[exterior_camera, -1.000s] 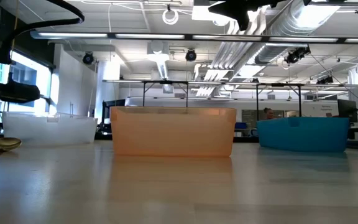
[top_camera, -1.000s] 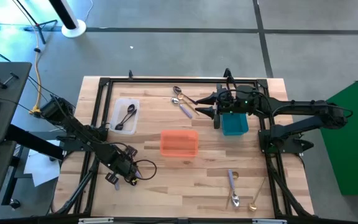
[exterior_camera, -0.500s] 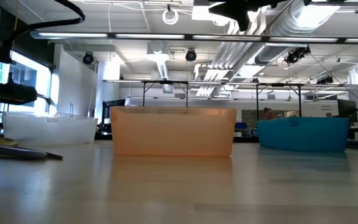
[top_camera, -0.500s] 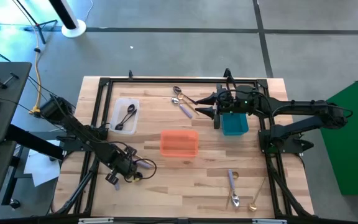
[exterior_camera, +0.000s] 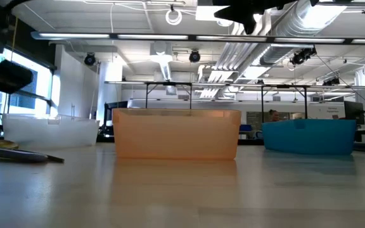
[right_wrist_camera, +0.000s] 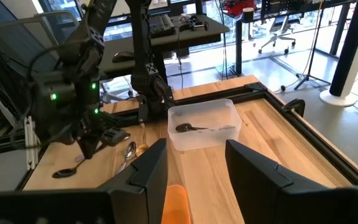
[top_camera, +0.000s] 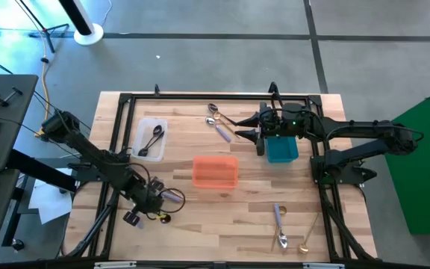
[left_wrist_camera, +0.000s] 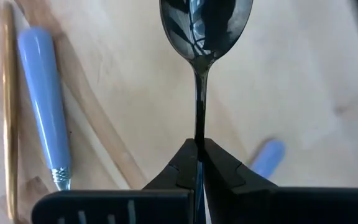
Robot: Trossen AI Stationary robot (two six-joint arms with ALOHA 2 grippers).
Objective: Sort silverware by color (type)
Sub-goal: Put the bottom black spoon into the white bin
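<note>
My left gripper [top_camera: 146,200] is near the table's near-left part, shut on a glossy black spoon [left_wrist_camera: 205,25]. Below it lie a lavender-handled spoon [left_wrist_camera: 42,106] and a gold spoon [left_wrist_camera: 8,112], flat on the wood. Two black spoons [top_camera: 152,140] lie in the clear bin [top_camera: 142,127]. Three more spoons [top_camera: 216,119] lie near the far edge, and three [top_camera: 282,228] near the near-right. My right gripper [top_camera: 246,128] hovers open beside the teal bin [top_camera: 281,152], touching nothing. My left gripper pinches the black spoon's thin handle [left_wrist_camera: 199,134] between its two fingertips, with the fingers pointing down across the handle. The bowl [left_wrist_camera: 205,25] points away from the fingers. In the right wrist view the spoon [right_wrist_camera: 67,172] hangs tilted below the gripper, clear of the table.
The orange bin [top_camera: 215,171] stands mid-table between the arms, the teal bin to its far right, the clear bin to its far left. A black frame [top_camera: 125,97] rims the table. Bare wood lies along the near middle.
My left gripper has risen from the table with the black spoon, lifting it clear. The lavender-handled and gold spoons beneath it, uncovered, now lie in the open. The right arm has kept still.
</note>
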